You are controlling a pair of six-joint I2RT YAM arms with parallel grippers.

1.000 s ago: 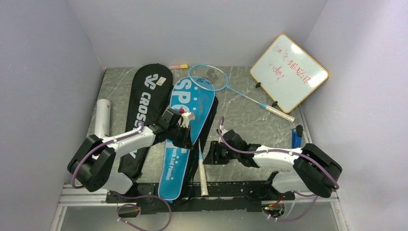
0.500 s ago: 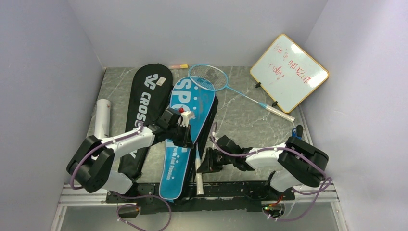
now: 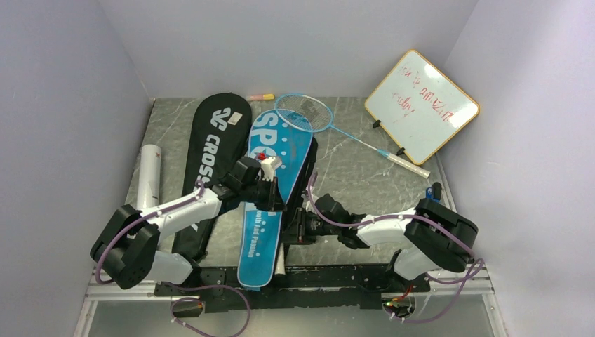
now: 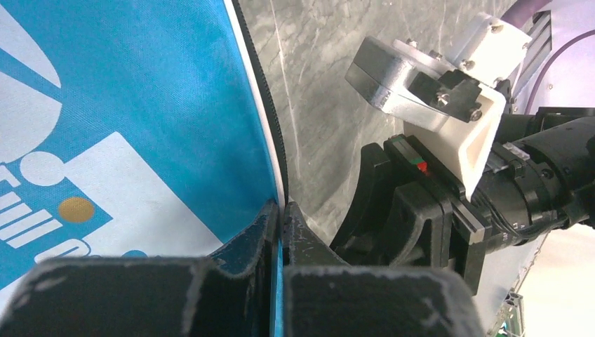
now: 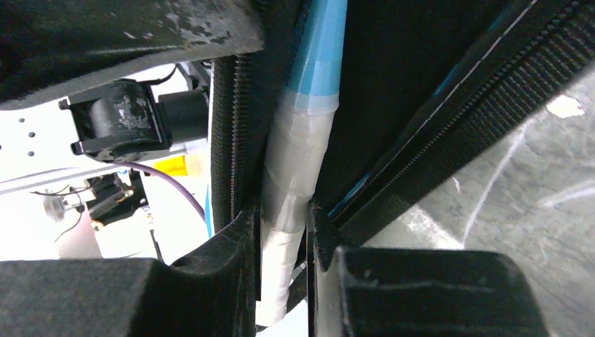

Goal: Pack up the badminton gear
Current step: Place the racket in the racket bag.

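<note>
Blue fabric with white lettering marks the blue bag (image 3: 270, 158), which lies lengthwise in the middle of the table (image 3: 351, 175), its wide end toward the back wall. On this bag's right-hand edge, by the zip, the left gripper (image 4: 282, 219) is pinched together, with a sliver of blue cloth caught in the pinch. Just beside the same edge, near the bag's narrow end, the right gripper (image 5: 284, 235) is clamped on the white-taped racket handle (image 5: 295, 151), both pads touching the tape. That handle runs along the bag's zipped edge, and its light-blue shaft (image 5: 319, 42) carries on between the black zip and black fabric. Against the blue bag's left side lies the black bag (image 3: 214, 140), with a white tube (image 3: 149, 175) further left. At the right corner of the blue bag's wide end rests the head of a light-blue racket (image 3: 303, 114), its handle pointing away to the right, toward the whiteboard (image 3: 421, 105) leaning well to the right of the bag
</note>
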